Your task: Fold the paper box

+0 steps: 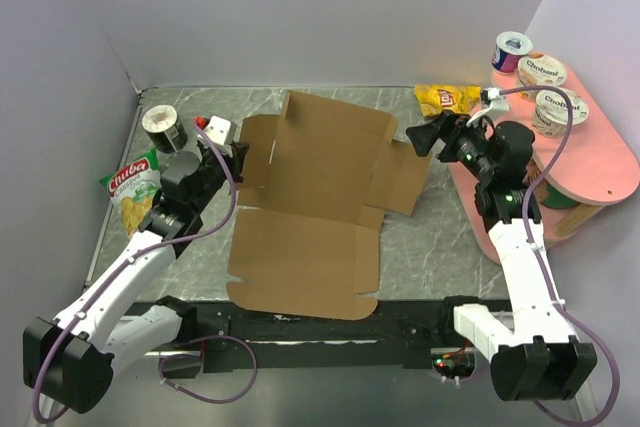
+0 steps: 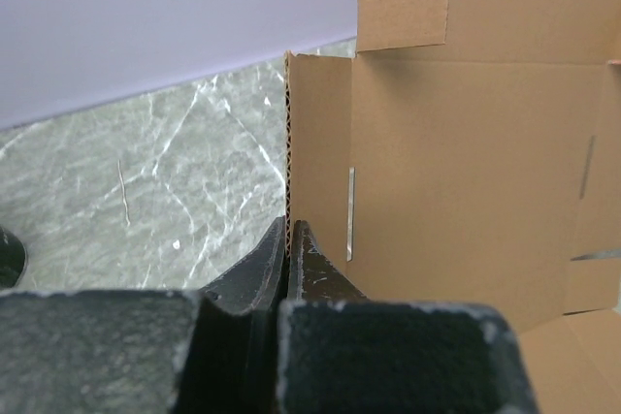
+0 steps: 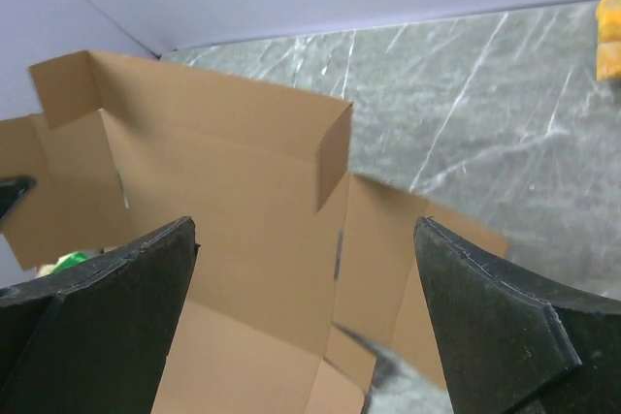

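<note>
So the box [image 1: 305,227] sits mid-table [image 1: 430,237], between the 2 arms, and it's mostly a flat sheet. The big front panel lies flat toward the arm bases. The back wall [image 1: 335,117] is standing up with its little end tabs bent in. The placement makes sense to me: the sheet is centred, so each arm gets 1 side to work.

The left gripper [image 1: 238,160] is at the left flap [image 1: 257,147]. In the left wrist view the jaws are pressed together right on that flap's corrugated edge, so I'd call it pinched on the box. The flap stands upright in that view. My guess is the pinch is what props it there so the side wall doesn't flop down.

The right gripper [image 1: 418,137] is the opposite. Its fingers are spread as wide as they go, with nothing between them, and it's touching nothing as far as I can see. It hovers just beside the right flap [image 1: 405,182], which is up off the table. It looks lined up to take that flap and lift it the same way, but that's just my read.

The snacks are parked out at the edges: a chip bag [image 1: 132,187] on the left, a yellow bag [image 1: 447,99] at the back, and yogurt cups [image 1: 545,72] on the pink shelf [image 1: 600,162] to the right. Only the yellow bag is near the right gripper.
</note>
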You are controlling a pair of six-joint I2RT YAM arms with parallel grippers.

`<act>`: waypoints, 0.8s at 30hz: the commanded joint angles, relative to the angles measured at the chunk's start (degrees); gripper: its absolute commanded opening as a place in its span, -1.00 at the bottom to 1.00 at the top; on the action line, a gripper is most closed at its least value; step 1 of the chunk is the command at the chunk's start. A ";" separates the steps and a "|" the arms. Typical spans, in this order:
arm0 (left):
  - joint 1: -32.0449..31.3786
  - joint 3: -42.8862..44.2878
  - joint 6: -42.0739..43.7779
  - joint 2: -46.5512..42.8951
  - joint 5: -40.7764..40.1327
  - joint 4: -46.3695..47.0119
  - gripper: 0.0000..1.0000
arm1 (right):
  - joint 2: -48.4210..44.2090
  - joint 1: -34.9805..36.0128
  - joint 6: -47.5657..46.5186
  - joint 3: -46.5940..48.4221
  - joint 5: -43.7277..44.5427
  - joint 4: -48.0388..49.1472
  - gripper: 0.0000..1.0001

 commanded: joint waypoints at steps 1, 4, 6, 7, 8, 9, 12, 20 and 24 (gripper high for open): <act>-0.66 0.83 0.46 -1.80 -1.23 4.55 -0.98 | 2.86 0.14 -2.82 1.63 1.04 3.47 0.99; -0.66 1.27 0.72 -2.33 -2.73 3.41 -0.98 | 7.95 -0.30 -6.60 6.54 -0.80 -1.17 0.87; -0.66 1.62 1.16 -2.68 -2.55 2.88 -0.98 | 9.90 -0.30 -8.97 8.66 -2.29 -2.59 0.77; -0.57 1.88 1.34 -3.03 -1.94 1.75 -0.98 | 11.21 -0.39 -9.68 8.93 -3.52 -2.77 0.71; -0.57 2.06 1.42 -3.03 -1.94 1.39 -0.98 | 11.57 -0.30 -10.21 9.10 -3.70 -2.59 0.65; -0.57 2.24 1.51 -3.30 -1.85 1.12 -0.98 | 11.58 -0.39 -10.99 8.93 -3.88 -2.07 0.56; 0.04 2.41 1.43 -4.00 -0.71 -0.37 -0.98 | 11.31 -0.74 -12.75 8.05 -4.32 -0.92 0.47; 4.17 0.83 -0.51 -8.31 8.24 0.76 -0.98 | 15.97 -0.83 -18.21 8.84 -8.18 -0.84 0.37; 5.14 0.83 -0.25 -8.48 12.37 -0.02 -0.98 | 15.54 -0.57 -16.98 7.80 -13.18 2.67 0.47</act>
